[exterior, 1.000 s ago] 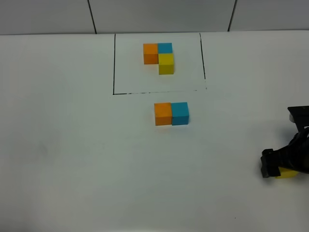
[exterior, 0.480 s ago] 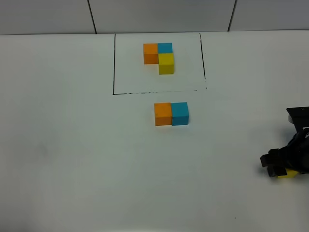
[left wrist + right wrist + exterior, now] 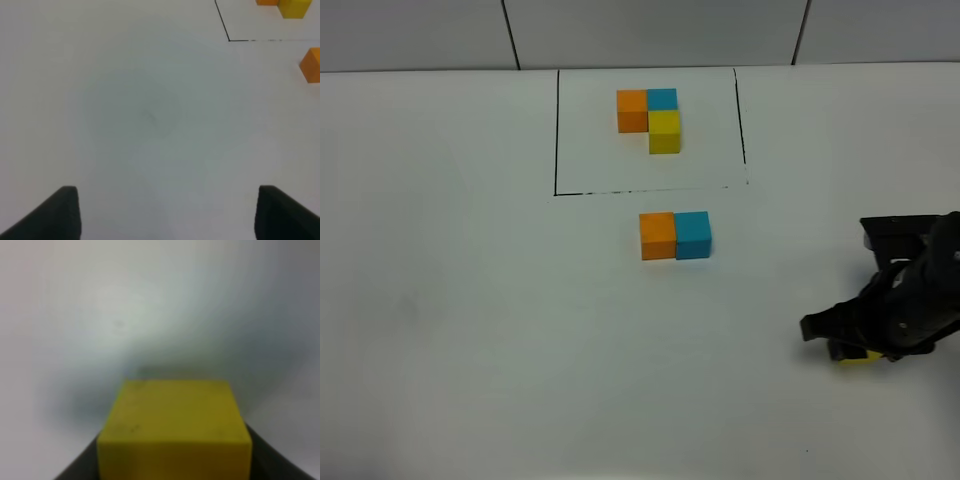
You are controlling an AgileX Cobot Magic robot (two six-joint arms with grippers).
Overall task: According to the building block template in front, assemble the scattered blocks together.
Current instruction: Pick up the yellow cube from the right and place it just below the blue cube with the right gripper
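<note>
Far side of table (image 3: 470,300): template (image 3: 650,118) shows the target L. Just outside its frame, orange cube (image 3: 658,235) and blue cube (image 3: 693,234) touch, copying its top row. Well off to the right, right gripper (image 3: 852,346) clamps yellow cube (image 3: 175,430), presumably the missing leg. Idle left gripper (image 3: 167,215) gapes empty.

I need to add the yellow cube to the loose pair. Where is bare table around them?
Bare table on the near side of the blue cube and orange cube, and everywhere left of them. Tightest between them and the template line.
</note>
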